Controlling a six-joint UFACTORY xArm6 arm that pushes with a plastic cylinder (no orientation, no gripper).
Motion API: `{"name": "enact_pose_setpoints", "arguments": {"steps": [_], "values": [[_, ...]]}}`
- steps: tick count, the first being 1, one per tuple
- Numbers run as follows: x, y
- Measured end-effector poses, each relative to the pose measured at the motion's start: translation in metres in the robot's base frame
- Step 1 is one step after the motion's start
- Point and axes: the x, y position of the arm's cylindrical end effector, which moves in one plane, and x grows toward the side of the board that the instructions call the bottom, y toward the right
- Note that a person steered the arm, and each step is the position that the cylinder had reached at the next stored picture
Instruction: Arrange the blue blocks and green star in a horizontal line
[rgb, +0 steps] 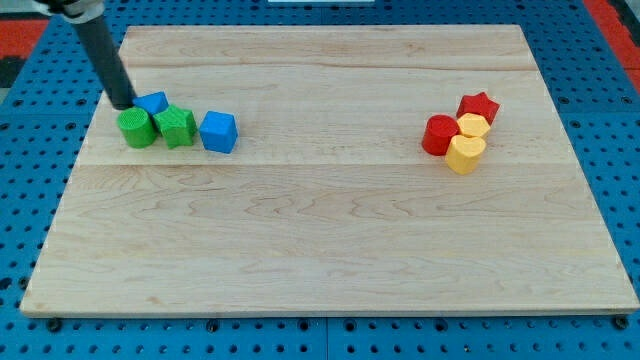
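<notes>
Your rod leans toward the view's top-left, my tip (124, 103) touching the small blue block (153, 102); no hand shows.

I work at what looks like a robotics lab bench, not a home or a shop. Under me lies a pale wooden board (330, 240) made of joined planks, and it rests on a blue surface (20, 150) covered with a regular grid of small holes, the kind of perforated mounting plate used for fixing test rigs. At the view's top corners a red strip (612, 18) borders that blue plate. The only things on the board are small coloured toy blocks, such as a blue cube (218, 131) and a red star (479, 105), laid out like experiment props.
</notes>
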Motion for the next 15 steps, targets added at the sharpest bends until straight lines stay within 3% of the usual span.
{"name": "enact_pose_setpoints", "arguments": {"steps": [2,4,6,7,8,9,10,12,14,15], "values": [[-0.016,0.098],[0.027,0.089],[-0.004,0.085],[-0.018,0.141],[0.046,0.205],[0.093,0.158],[0.108,0.081],[0.074,0.095],[0.113,0.068],[0.102,0.05]]}}
